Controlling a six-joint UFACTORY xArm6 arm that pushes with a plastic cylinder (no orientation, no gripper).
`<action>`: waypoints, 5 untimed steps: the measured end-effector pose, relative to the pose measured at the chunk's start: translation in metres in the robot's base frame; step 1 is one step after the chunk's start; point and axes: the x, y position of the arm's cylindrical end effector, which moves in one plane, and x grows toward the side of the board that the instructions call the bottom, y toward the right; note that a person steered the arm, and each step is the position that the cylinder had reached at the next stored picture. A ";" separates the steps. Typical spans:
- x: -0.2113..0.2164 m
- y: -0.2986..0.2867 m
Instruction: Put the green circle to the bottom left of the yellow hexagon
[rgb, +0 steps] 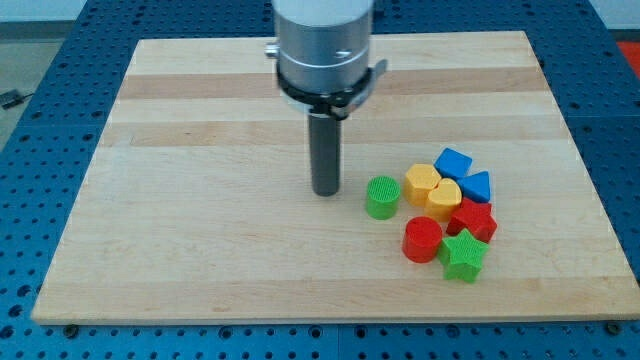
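Observation:
The green circle (382, 197) sits on the wooden board (200, 200), right of centre. The yellow hexagon (422, 184) lies just to its right and slightly higher, nearly touching it. My tip (326, 192) rests on the board a short way to the left of the green circle, with a small gap between them. The rod stands upright under the grey arm housing (325, 45).
A cluster lies to the right of the green circle: a yellow heart (445, 197), a blue cube (453, 163), a blue triangle (477, 186), a red star (472, 219), a red circle (422, 240) and a green star (463, 255).

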 end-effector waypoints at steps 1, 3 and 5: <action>0.020 -0.005; 0.027 0.006; 0.027 0.026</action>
